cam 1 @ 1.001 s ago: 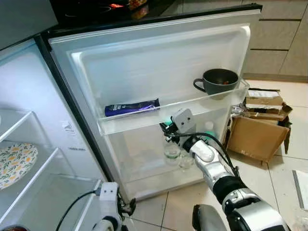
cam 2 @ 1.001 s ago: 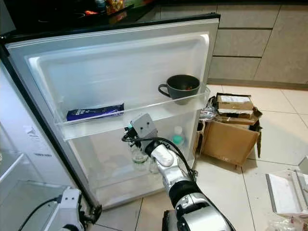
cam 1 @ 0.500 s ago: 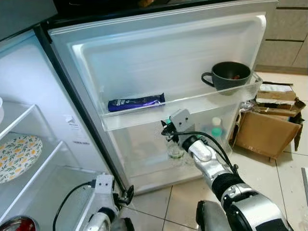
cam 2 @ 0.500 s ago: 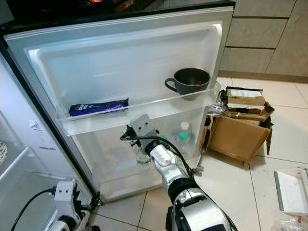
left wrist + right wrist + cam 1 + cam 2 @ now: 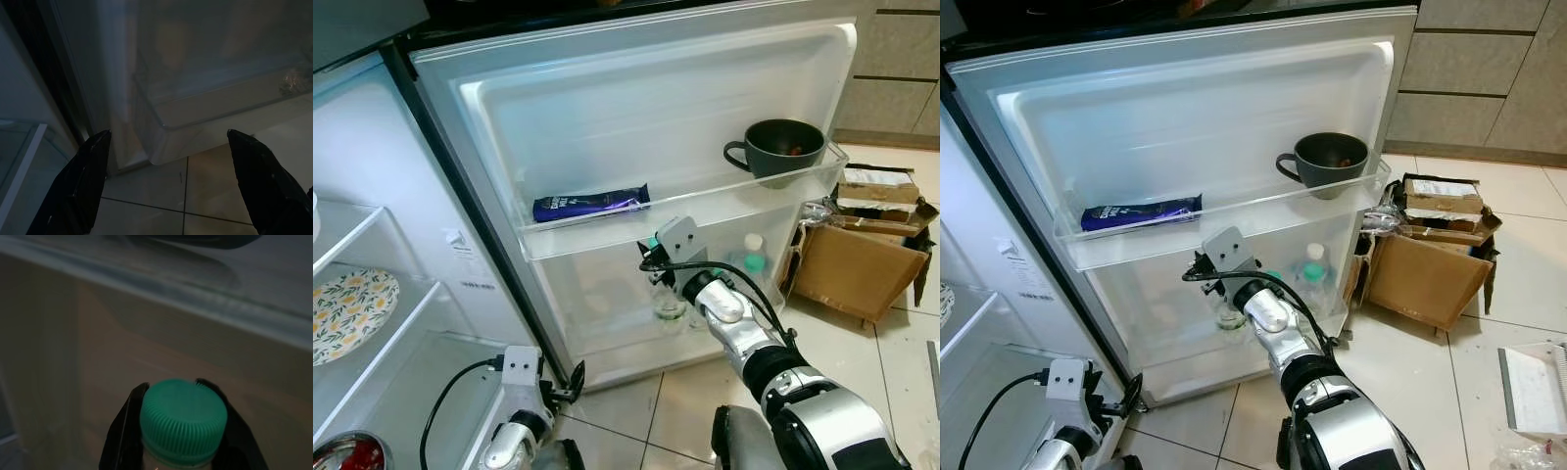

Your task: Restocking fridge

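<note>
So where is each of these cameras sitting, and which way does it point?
Head eyes: look down at the open fridge door; silver right arm reaches to a bottle in its lower shelf.
Left wrist: low by the floor, past the open left gripper at the door's bottom.
Right wrist: along the right gripper, shut on that bottle's green cap.

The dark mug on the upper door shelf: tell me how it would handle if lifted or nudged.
The dark mug looks like ceramic, so probably stiff, fairly heavy for its size and breakable if dropped. Its wide bowl sits upright, so it seems unlikely to tip, and the side handle offers a grip. Something reddish lies inside and could spill if tilted. The clear upper door shelf rail should stop a nudge.
</note>
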`<state>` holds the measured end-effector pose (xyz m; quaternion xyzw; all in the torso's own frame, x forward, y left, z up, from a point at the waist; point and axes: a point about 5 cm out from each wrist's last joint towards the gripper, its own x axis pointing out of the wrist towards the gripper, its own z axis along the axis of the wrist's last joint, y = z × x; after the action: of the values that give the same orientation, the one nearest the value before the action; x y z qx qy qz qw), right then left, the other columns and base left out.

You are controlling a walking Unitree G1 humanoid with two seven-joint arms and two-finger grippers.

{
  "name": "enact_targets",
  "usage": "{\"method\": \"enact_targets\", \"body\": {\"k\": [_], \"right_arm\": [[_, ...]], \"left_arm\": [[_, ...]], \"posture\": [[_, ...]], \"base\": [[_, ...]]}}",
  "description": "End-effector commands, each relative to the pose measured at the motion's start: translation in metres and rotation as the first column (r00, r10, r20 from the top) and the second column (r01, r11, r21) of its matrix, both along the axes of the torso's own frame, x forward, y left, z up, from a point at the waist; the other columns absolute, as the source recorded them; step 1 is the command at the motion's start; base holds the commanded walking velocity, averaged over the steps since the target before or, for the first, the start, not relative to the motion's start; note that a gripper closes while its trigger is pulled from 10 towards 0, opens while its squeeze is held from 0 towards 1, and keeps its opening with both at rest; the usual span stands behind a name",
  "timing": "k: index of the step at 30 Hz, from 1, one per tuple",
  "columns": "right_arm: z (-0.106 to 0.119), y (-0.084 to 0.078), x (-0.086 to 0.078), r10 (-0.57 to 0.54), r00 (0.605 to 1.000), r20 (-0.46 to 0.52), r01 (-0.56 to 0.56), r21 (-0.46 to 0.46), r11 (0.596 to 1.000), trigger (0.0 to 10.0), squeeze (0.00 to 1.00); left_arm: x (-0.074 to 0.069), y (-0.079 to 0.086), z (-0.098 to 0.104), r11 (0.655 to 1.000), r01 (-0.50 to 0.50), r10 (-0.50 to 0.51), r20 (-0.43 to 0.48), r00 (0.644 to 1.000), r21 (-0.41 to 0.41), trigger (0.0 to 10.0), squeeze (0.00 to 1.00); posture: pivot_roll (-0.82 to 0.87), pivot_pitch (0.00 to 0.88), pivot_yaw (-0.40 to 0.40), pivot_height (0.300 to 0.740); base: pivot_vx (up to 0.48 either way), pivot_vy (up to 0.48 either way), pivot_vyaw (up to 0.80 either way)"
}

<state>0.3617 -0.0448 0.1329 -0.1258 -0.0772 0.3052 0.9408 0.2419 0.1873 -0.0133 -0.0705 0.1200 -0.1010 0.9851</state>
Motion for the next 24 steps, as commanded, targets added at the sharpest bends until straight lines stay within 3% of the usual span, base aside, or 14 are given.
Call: {"method": "enact_targets", "body": {"k": [1,5,6,7,8,13,14,15,16,18,24], "right_arm": [[-0.024,0.001,-0.008,0.017,0.992,-0.128,-0.02,-0.021,1.0,10.0,0.0],[-0.032,0.003,-0.012,0.047,0.986,-0.16,-0.056,-0.054,0.997,10.0,0.0],[-0.032,0.002,-0.012,0.036,0.986,-0.16,-0.045,-0.052,0.998,10.0,0.89],[-0.032,0.002,-0.012,0.036,0.986,-0.16,-0.045,-0.052,0.998,10.0,0.89],[-0.031,0.0,-0.01,0.026,0.987,-0.156,-0.034,-0.045,0.998,10.0,1.0],[-0.022,-0.005,-0.006,0.017,0.991,-0.134,-0.018,-0.004,1.0,10.0,1.0],[-0.016,-0.006,-0.004,0.037,0.993,-0.115,-0.035,0.025,0.999,10.0,0.72],[-0.014,-0.006,-0.003,0.048,0.993,-0.109,-0.044,0.036,0.998,10.0,0.57],[-0.01,-0.005,-0.003,0.07,0.992,-0.101,-0.065,0.055,0.996,10.0,0.26],[-0.004,-0.004,-0.002,0.111,0.99,-0.086,-0.104,0.088,0.991,10.0,0.0],[0.007,-0.002,-0.002,0.212,0.976,-0.052,-0.204,0.131,0.97,10.0,0.0]], "left_arm": [[0.001,0.002,0.002,1.0,0.002,-0.002,0.009,1.0,0.008,10.0,0.0],[0.001,0.0,0.001,1.0,0.007,-0.007,0.006,1.0,0.002,10.0,0.0],[0.002,-0.001,0.001,1.0,0.008,-0.008,0.004,1.0,0.0,10.0,0.0],[0.002,-0.001,0.001,1.0,0.008,-0.008,0.004,1.0,0.0,10.0,0.0],[0.002,-0.002,0.001,1.0,0.008,-0.008,0.003,1.0,-0.002,10.0,0.0],[0.004,-0.005,0.001,1.0,0.01,-0.01,0.002,1.0,-0.009,10.0,0.0],[0.005,-0.005,0.002,1.0,0.008,-0.008,0.002,1.0,-0.01,10.0,0.0],[0.005,-0.005,0.002,1.0,0.007,-0.007,0.002,1.0,-0.011,10.0,0.0],[0.005,-0.006,0.002,1.0,0.007,-0.007,0.001,1.0,-0.011,10.0,0.0],[0.006,-0.006,0.002,1.0,0.005,-0.005,-0.001,1.0,-0.012,10.0,0.0],[0.005,-0.008,-0.001,1.0,0.002,-0.002,-0.021,1.0,-0.016,10.0,0.0]], "posture": [[0.07,0.155,0.054,0.461],[0.06,0.15,0.053,0.461],[0.06,0.145,0.05,0.461],[0.06,0.145,0.05,0.461],[0.06,0.143,0.05,0.461],[0.05,0.133,0.047,0.461],[0.05,0.13,0.045,0.461],[0.05,0.13,0.045,0.461],[0.05,0.127,0.044,0.461],[0.04,0.123,0.043,0.461],[0.02,0.105,0.038,0.461]], "base": [[0.0,0.0,0.0],[0.0,0.0,0.0],[0.0,0.0,0.0],[0.0,0.0,0.0],[0.0,0.0,0.0],[0.0,0.0,0.0],[0.0,0.0,0.0],[0.0,0.0,0.0],[0.0,0.0,0.0],[0.0,0.0,0.0],[0.0,0.0,0.0]]}}
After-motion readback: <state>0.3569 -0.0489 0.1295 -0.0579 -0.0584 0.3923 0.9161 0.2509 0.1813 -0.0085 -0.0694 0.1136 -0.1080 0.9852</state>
